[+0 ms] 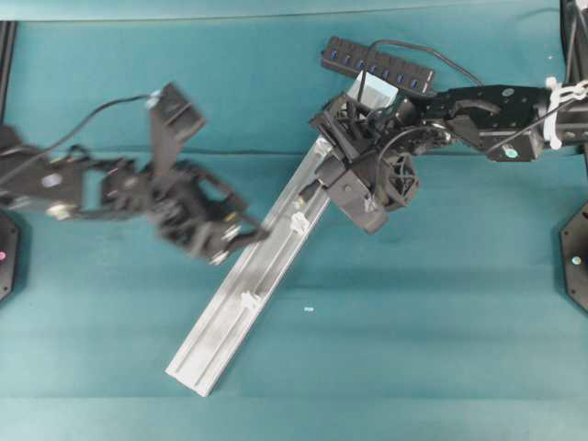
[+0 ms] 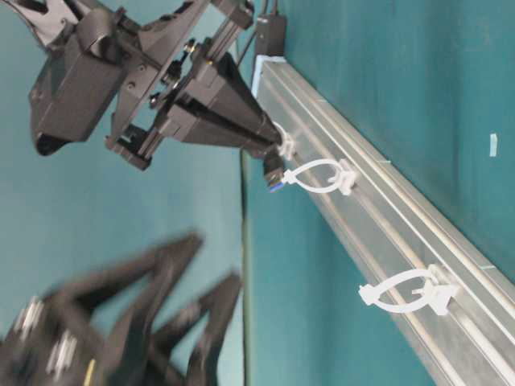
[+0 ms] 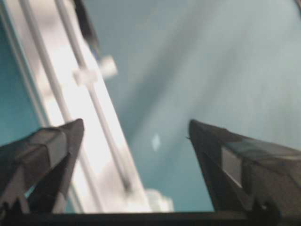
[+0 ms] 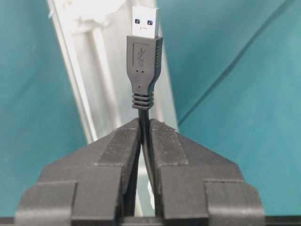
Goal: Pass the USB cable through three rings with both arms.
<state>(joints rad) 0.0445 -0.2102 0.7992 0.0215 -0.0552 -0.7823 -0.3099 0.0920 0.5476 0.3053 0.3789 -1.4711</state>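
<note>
My right gripper (image 4: 145, 123) is shut on the black USB cable just behind its plug (image 4: 143, 61). The plug (image 2: 273, 173) hangs over the upper part of the silver rail (image 1: 230, 322) and points at the middle ring (image 2: 322, 177). One white clip (image 2: 286, 147) sits right at the right gripper's tip (image 2: 272, 145). The last ring (image 2: 406, 293) stands further down the rail. My left gripper (image 1: 246, 241) is blurred, open and empty, just left of the rail. In the left wrist view its fingers (image 3: 61, 136) stand wide apart over the rail, with a ring (image 3: 89, 75) ahead.
The black multi-port hub (image 1: 377, 62) lies at the rail's far end, its cord looping back to the right arm. A small white speck (image 1: 309, 310) lies on the teal cloth to the right of the rail.
</note>
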